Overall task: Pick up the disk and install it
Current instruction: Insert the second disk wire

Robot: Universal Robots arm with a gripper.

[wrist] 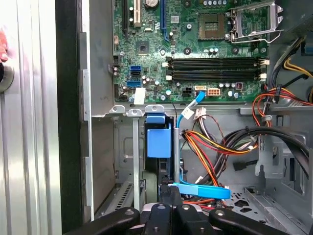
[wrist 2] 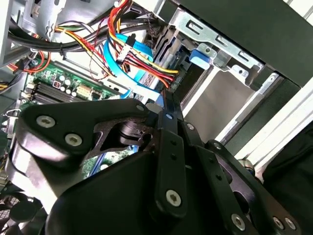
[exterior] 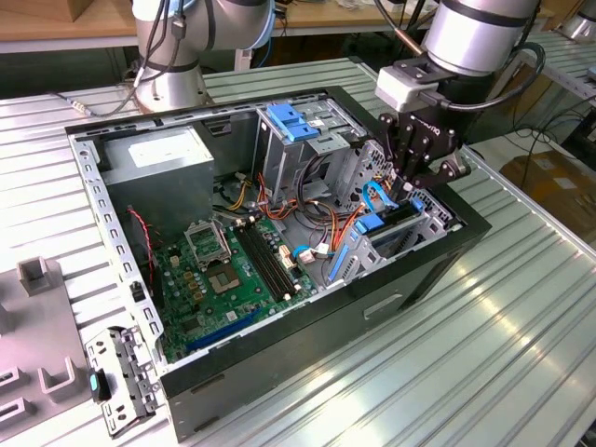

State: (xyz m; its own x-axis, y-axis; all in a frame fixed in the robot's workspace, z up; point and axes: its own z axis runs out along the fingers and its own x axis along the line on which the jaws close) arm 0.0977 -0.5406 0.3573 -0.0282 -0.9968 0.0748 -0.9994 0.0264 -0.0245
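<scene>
Your gripper is down inside the open computer case, at the drive bay in its front corner. Its fingers look closed together. The disk stands on edge in that bay, apparently seated so its blue carrier can lock.

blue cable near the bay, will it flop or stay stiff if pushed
Probably floppy: the blue cable is a thin flat ribbon bending in loose curves. Likely light for its size, and it may snag the wires beside it.
</scene>
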